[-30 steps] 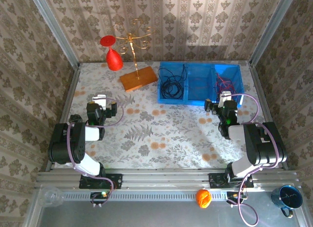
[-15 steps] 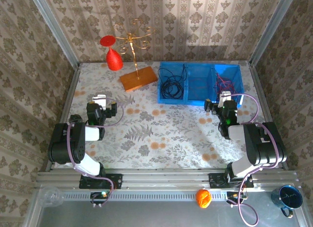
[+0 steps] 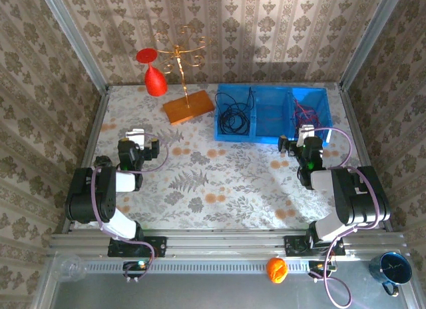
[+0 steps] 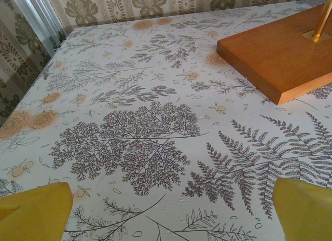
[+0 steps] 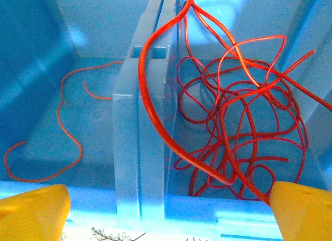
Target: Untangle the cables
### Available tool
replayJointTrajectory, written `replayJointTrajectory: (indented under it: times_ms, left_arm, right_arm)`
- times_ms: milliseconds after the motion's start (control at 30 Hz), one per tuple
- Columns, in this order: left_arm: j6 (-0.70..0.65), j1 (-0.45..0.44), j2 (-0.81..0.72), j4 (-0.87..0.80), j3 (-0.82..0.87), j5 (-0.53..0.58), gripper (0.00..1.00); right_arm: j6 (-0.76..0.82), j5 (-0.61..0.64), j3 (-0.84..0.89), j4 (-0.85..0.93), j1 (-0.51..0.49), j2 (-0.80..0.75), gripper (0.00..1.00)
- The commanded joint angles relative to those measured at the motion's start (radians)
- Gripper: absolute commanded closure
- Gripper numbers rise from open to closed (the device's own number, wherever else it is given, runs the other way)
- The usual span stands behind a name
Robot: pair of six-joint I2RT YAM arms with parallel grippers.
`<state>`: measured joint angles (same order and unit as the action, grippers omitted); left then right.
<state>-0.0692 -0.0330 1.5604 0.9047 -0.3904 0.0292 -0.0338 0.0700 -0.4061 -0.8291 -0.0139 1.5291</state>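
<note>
The cables lie in a blue tray at the back right. A coil of black cable sits in its left compartment. A tangle of red cables fills the right compartment, and one thick red strand arches over the divider. A single thin red cable lies loose in the middle compartment. My right gripper stands open at the tray's near wall, nothing between its yellow fingertips. My left gripper is open over the bare patterned table at the left, its fingertips wide apart.
A wooden base with a gold stand and a red goblet stands at the back centre-left. Patterned walls close off three sides. An orange ball, a blue mug and a clear glass sit on the front rail.
</note>
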Motion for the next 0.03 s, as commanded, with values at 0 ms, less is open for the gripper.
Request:
replayJointTrajectory:
  times_ms: [0]
  left_arm:
    - [-0.008,-0.005,-0.010,0.002,-0.001,0.006,0.00]
  right_arm:
    - [-0.002,0.011,-0.008,-0.010,-0.005,0.000,0.00]
